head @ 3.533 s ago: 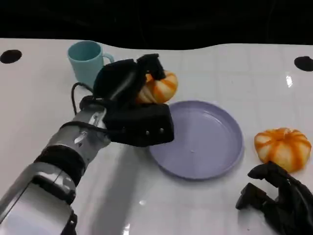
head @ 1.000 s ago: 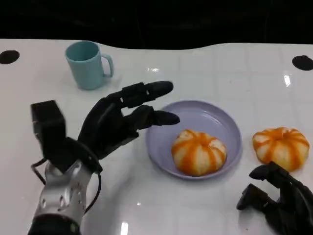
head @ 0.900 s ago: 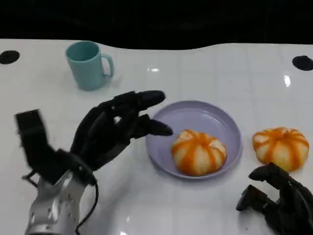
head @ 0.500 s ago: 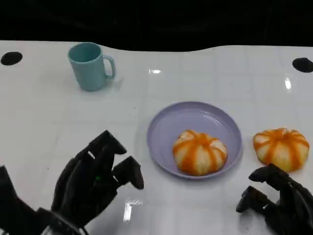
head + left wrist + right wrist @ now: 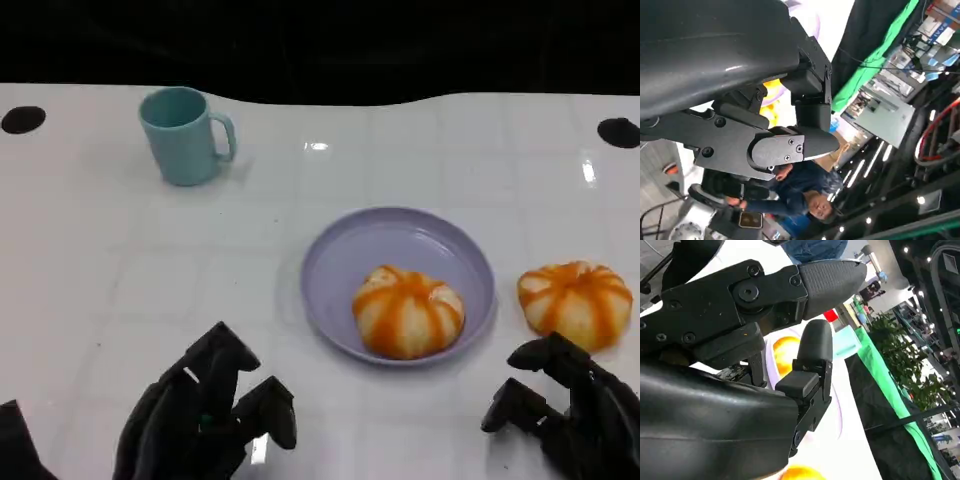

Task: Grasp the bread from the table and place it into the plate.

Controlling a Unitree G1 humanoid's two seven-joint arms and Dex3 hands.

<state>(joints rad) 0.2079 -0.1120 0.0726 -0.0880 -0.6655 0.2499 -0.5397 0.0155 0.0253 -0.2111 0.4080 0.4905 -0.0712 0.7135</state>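
Note:
An orange bread bun with pale stripes (image 5: 407,311) lies inside the lilac plate (image 5: 345,250) at the table's middle. A second bun of the same kind (image 5: 574,300) lies on the table to the right of the plate. My left hand (image 5: 205,421) is held up at the front left, well clear of the plate, fingers apart and holding nothing. My right hand (image 5: 565,412) rests at the front right, just in front of the second bun, fingers spread and empty. The right wrist view shows a bun (image 5: 787,353) past my fingers (image 5: 812,352).
A teal mug (image 5: 184,133) stands at the back left of the white table (image 5: 120,260). Two dark holes (image 5: 20,119) mark the table's far corners. A person (image 5: 805,200) shows beyond the table in the left wrist view.
My left hand let the bun go into the plate, then drew back from beside the plate to the front left edge. The right hand stayed put.

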